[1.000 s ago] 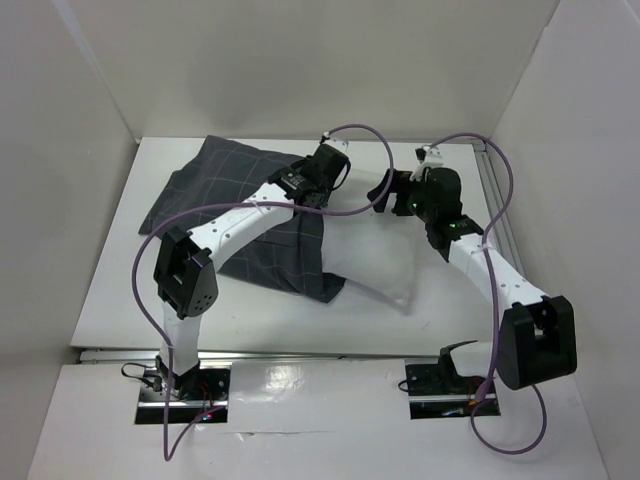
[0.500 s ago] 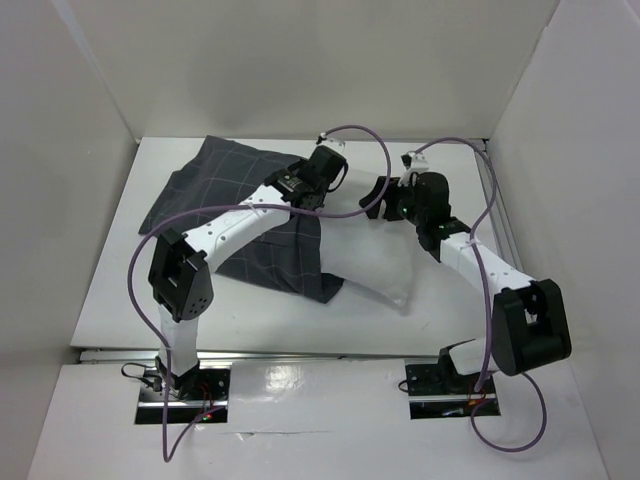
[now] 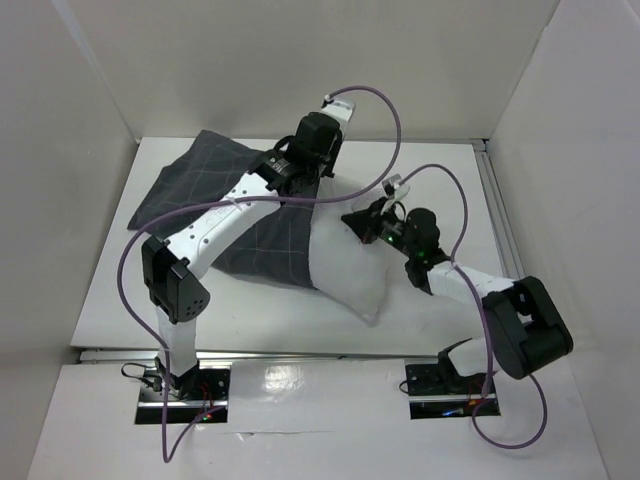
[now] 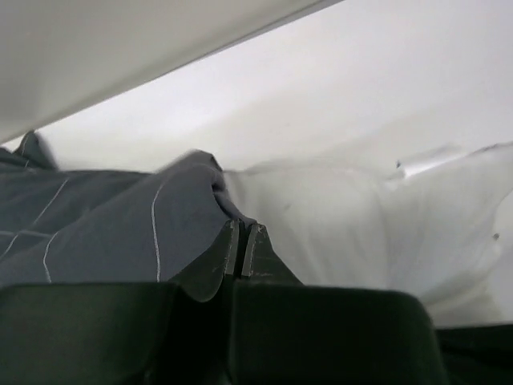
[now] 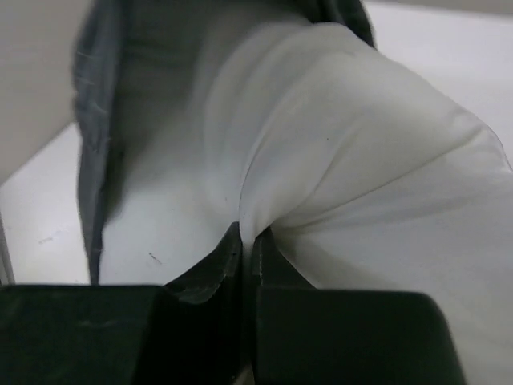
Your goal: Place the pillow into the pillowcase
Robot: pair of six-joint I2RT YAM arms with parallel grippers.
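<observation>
The pillowcase [image 3: 205, 195], dark grey with a pale grid, lies at the left of the table. In the left wrist view its edge [image 4: 104, 233] bunches up between my fingertips. My left gripper [image 3: 303, 193] [image 4: 241, 234] is shut on that edge at the case's mouth. The white pillow [image 3: 350, 270] sticks out of the mouth toward the near right. My right gripper [image 3: 349, 219] [image 5: 249, 237] is shut on a pinched fold of the pillow [image 5: 361, 160]. Dark pillowcase cloth [image 5: 92, 128] frames the pillow on the left in the right wrist view.
White walls enclose the white table [image 3: 440, 180] at the left, back and right. A metal rail [image 3: 497, 215] runs along the right edge. Purple cables [image 3: 385, 110] arch over both arms.
Both grippers have shut, the left on the pillowcase edge, the right on the pillow. The right arm has swung left and nearer, and the pillow has shifted left with it.
</observation>
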